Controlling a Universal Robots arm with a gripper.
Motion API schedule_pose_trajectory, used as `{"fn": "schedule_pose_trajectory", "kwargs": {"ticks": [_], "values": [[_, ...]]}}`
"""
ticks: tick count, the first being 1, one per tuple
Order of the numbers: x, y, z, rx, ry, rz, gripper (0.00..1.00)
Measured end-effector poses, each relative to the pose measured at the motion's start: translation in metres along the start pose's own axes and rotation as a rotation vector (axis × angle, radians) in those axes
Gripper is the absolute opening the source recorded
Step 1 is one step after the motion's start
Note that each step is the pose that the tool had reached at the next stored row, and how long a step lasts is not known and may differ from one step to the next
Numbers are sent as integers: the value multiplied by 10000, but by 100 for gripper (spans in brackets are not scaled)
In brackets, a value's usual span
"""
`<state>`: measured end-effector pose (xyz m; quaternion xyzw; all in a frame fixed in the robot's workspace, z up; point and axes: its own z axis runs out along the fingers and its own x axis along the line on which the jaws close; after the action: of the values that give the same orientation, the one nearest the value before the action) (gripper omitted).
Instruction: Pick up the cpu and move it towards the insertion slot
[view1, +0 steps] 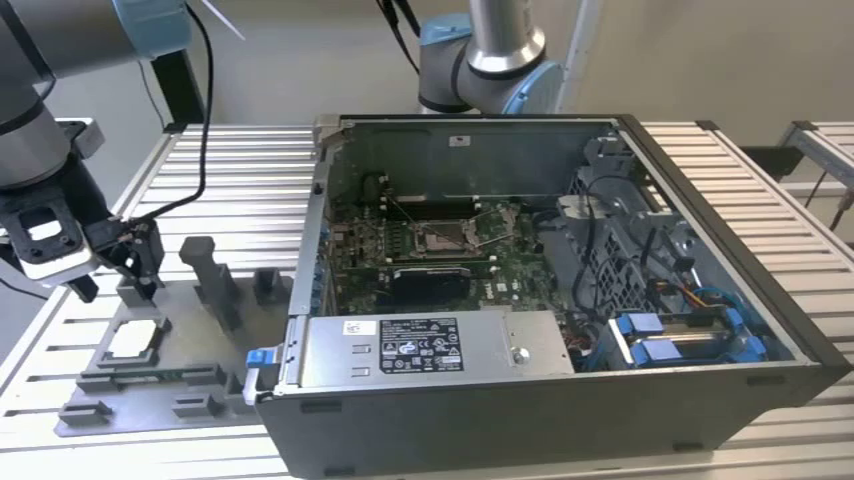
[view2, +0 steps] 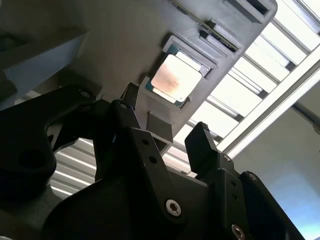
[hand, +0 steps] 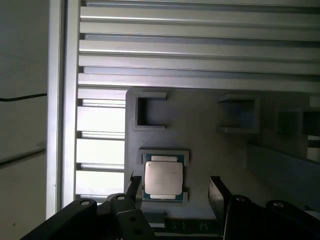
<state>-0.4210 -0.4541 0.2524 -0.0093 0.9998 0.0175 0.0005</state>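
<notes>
Fixture posts (view1: 211, 272) neighbour the cpu (view1: 135, 340); case walls (view1: 467, 145) ring the insertion slot (view1: 442, 237).

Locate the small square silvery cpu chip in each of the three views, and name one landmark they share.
Exterior view: the small square silvery cpu sits in the grey plastic fixture plate on the exterior view's left, outside the dark computer case.
First wrist view: the cpu lies in the fixture's recess, seen between the black fingers.
Second wrist view: it lies in the same recess, beyond the fingers.
Shared landmark: the grey fixture plate.
</notes>
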Motion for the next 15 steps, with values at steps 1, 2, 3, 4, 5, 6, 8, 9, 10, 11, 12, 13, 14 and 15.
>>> {"fn": "schedule_pose_trajectory", "kwargs": {"ticks": [1, 2, 3, 4, 5, 6, 8, 9, 10, 11, 12, 13, 14, 15], "values": [[0, 0, 5, -1, -2, 0, 100], [0, 0, 12, -1, -3, 0, 100], [0, -1, 20, 1, 0, 0, 100], [0, -1, 31, 1, 1, 0, 100], [0, -2, 45, 1, -1, 0, 100], [2, -2, 57, 1, 0, 1, 100], [10, -5, 83, 3, 2, 0, 100], [17, -9, 96, 2, 1, 0, 100], [28, -12, 110, 2, 2, 1, 100], [38, -15, 125, 2, 1, 2, 100], [44, -18, 139, 1, 0, 0, 100], [46, -22, 151, 1, 0, -1, 100], [47, -28, 164, 1, 0, -1, 100], [50, -36, 177, 2, 1, 0, 100]]}}
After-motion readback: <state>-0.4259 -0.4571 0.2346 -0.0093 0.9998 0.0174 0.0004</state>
